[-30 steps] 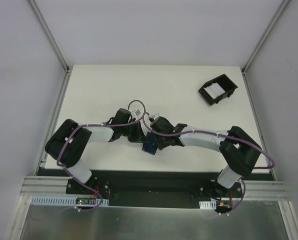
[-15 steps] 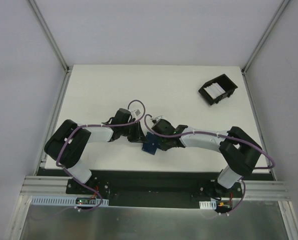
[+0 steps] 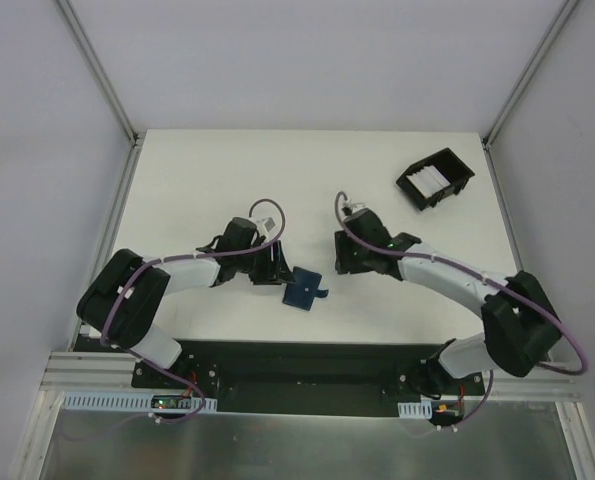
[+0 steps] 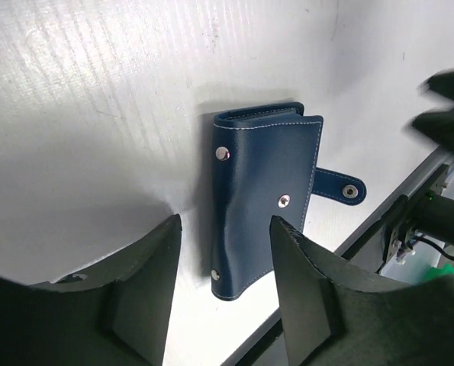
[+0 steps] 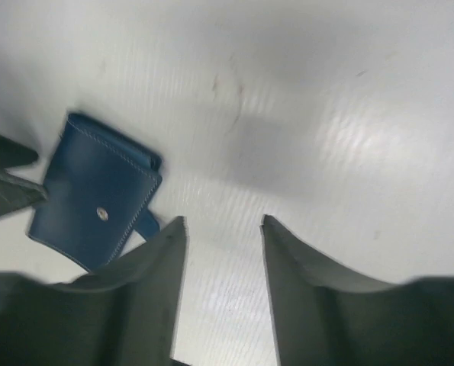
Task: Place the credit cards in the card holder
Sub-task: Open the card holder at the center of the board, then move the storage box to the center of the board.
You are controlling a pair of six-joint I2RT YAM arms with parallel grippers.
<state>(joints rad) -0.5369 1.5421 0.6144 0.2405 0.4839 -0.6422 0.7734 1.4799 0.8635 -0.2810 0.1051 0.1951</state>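
Note:
The card holder (image 3: 303, 289) is a dark navy wallet, folded shut and lying flat near the table's front edge, its snap tab sticking out to the right. My left gripper (image 3: 277, 268) sits just left of it, open. In the left wrist view the card holder (image 4: 265, 198) has its near end between the spread fingers (image 4: 146, 282), untouched. My right gripper (image 3: 339, 262) hangs open and empty up and to the right of the holder; its wrist view shows the card holder (image 5: 97, 198) off to the left. Whitish credit cards (image 3: 430, 180) stand in a black tray.
The black tray (image 3: 457, 182) with raised walls sits at the back right of the white table (image 3: 207, 180). The table's near edge and the dark base rail (image 3: 307, 362) lie just below the card holder. Grey walls enclose the left and right sides.
Both grippers have opened and let go of the card holder, which now lies flat. The right arm has drawn back up and to the right; the left arm has shifted slightly left.

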